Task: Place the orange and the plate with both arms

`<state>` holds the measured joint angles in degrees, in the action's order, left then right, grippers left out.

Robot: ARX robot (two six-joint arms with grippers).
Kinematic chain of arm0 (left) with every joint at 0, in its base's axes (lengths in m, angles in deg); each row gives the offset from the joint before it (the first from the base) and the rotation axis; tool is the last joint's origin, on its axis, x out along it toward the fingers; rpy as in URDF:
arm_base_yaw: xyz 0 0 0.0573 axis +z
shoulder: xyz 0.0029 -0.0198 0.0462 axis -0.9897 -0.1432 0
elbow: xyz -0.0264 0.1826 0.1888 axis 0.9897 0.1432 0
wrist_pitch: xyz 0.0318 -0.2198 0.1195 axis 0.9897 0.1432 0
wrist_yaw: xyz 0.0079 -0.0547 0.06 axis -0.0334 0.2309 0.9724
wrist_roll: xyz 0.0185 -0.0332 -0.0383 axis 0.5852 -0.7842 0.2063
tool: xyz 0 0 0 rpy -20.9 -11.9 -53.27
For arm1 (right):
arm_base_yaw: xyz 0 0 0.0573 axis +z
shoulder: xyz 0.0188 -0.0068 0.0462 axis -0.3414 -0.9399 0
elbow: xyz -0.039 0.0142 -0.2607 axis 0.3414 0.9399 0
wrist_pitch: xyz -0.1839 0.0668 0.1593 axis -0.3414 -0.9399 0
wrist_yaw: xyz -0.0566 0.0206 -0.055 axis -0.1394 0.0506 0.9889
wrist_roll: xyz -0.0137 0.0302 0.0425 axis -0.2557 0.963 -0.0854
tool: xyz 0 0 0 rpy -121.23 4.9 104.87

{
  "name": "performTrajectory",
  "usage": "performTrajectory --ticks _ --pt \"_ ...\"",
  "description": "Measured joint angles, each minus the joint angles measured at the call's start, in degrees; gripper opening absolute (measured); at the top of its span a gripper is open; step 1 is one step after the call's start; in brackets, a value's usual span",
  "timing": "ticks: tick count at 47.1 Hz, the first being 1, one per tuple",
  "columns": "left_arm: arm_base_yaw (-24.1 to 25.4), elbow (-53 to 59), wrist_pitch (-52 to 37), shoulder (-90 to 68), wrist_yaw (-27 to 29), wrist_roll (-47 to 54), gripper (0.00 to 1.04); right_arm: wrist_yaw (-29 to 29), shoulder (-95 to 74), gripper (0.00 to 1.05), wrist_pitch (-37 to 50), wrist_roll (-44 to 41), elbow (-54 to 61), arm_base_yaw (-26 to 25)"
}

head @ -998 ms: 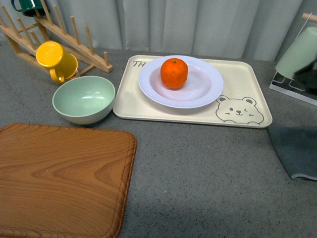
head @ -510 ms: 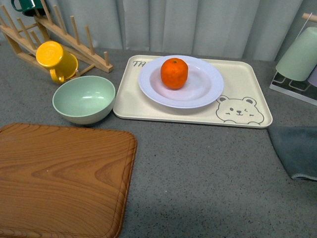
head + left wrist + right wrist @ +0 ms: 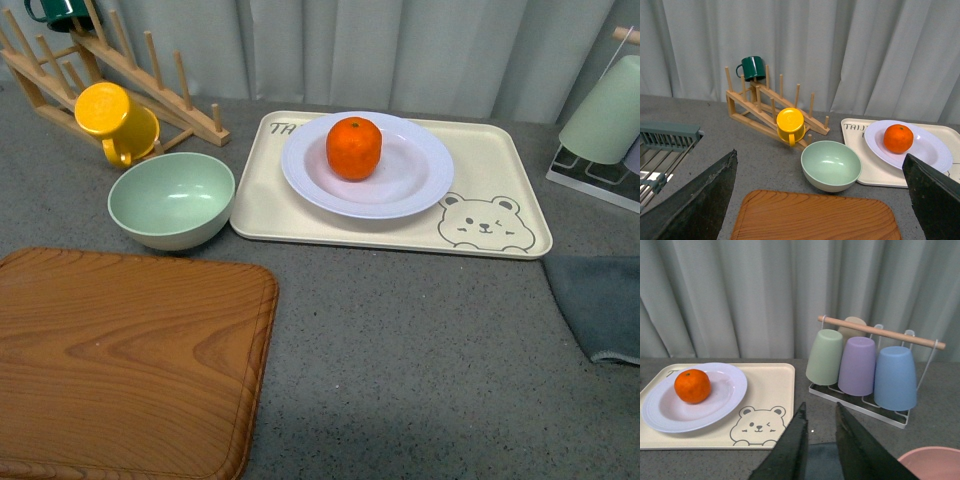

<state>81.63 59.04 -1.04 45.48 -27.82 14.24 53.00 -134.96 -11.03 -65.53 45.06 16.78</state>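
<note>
We judge the placing done: the orange (image 3: 353, 147) sits on the plate (image 3: 420, 175), toward its 10 o'clock side, and the plate rests on the bear tray (image 3: 500, 160) at the far middle of the table (image 3: 400, 340). To finish well, we keep both arms high and back so nothing nudges the tray or the green bowl (image 3: 170, 198) at its 9 o'clock. The left pincer (image 3: 820, 200) hangs spread wide and empty; the right pincer (image 3: 818, 450) has its tips nearly pressed together, pinching nothing. Against the frame one second ago, the dark shape by the cup rack (image 3: 600, 130) is gone from the front view.
</note>
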Motion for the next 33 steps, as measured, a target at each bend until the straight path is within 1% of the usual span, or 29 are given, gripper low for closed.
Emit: performTrajectory --ticks 3,5,6,15,33 --pt "0.00 0.00 0.00 0.00 0.02 0.00 0.98 1.44 4.92 0.07 -4.31 0.00 0.00 1.99" --pt "0.00 0.00 0.00 0.02 0.00 0.02 0.98 1.42 6.91 0.02 -5.79 0.00 0.02 2.54" --pt "0.00 0.00 0.00 0.02 0.00 0.02 0.98 1.44 8.66 0.01 -7.06 -0.13 0.07 2.82" --pt "0.00 0.00 0.00 0.02 0.00 0.00 0.98 1.84 18.01 0.01 -15.43 -0.17 0.74 2.97" --pt "0.00 0.00 0.00 0.02 0.00 0.00 0.98 1.81 29.62 0.01 -26.08 -0.17 0.76 2.97"
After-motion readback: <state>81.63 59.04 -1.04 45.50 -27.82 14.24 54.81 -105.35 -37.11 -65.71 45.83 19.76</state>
